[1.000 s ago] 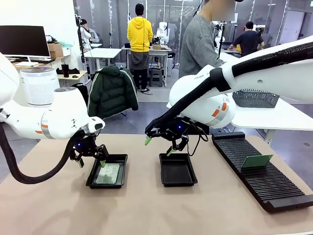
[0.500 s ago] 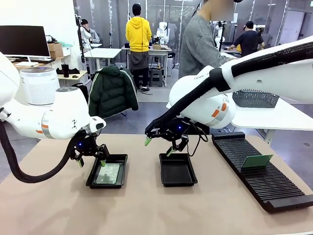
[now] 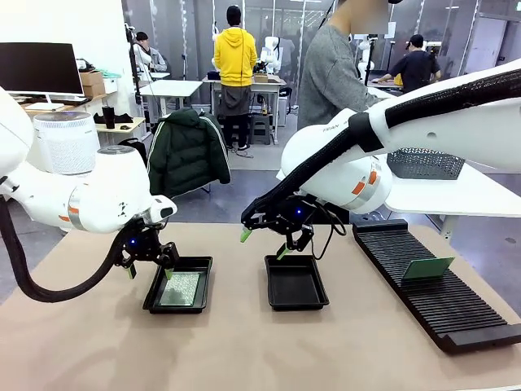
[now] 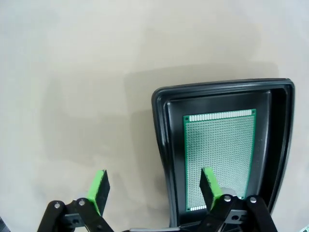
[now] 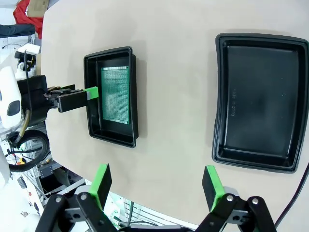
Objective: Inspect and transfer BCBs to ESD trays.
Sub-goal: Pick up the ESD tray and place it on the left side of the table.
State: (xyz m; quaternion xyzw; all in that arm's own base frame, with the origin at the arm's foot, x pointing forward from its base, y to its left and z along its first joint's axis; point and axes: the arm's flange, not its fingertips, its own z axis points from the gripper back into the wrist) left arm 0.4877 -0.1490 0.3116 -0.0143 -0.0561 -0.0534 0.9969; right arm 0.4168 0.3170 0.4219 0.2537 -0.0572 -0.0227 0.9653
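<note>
Two shallow black trays sit on the tan table (image 3: pixel 244 350). From the middle of the front view, the loaded tray (image 4: pixel 161 130) lies at about seven o'clock and the empty tray (image 3: pixel 295 283) at about five. A ribbed black rack (image 3: pixel 456 314) runs out toward four o'clock.

One PCB (image 4: pixel 219 145) lies flat on the loaded tray's floor. It is a thin green rectangle with a fine grid of holes and a row of pale contacts along one short end. A second board (image 3: pixel 428 268) stands on edge in the rack's slots.

Both trays look like smooth moulded plastic, with sloping walls and rounded corners.

The left gripper (image 4: pixel 153 176) hangs over the loaded tray's nine o'clock rim with its jaws apart and empty. One green pad is above the board and the other is above bare table. The right gripper (image 3: pixel 263 243) hovers at the empty tray's twelve o'clock end, its jaws also wide apart and holding nothing.

The boards are probably light, stiff and a little brittle. The flat one offers little room for a pad between its edge and the tray wall. The standing one is best pinched across its faces by the free upper edge.
</note>
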